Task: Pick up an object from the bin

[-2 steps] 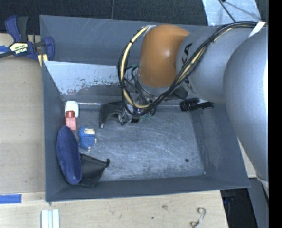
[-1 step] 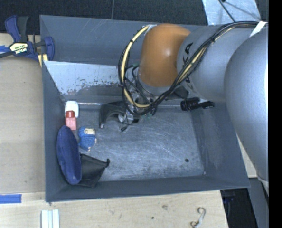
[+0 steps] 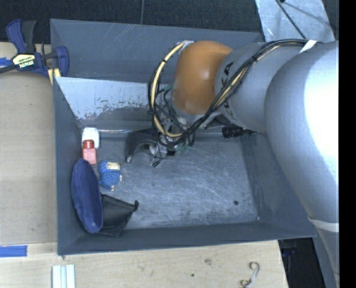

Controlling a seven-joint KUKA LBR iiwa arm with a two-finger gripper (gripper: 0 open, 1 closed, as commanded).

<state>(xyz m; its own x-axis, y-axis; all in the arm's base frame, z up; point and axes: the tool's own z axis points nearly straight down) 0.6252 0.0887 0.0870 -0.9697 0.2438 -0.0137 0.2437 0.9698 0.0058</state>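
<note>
My gripper [image 3: 142, 158] hangs low over the bin floor near the back wall, left of the middle. It is open, and only bare floor shows between its two dark fingers. To its left, a small pink bottle with a white cap [image 3: 89, 146] lies by the left wall. A small blue and yellow thing [image 3: 110, 174] lies just below the bottle, a short way down and left of the fingers. Neither touches the gripper.
A long dark blue pouch [image 3: 86, 195] lies along the left wall near the front corner, with a black flat piece [image 3: 118, 213] against its right side. The arm with its orange cover and cables fills the bin's back right.
</note>
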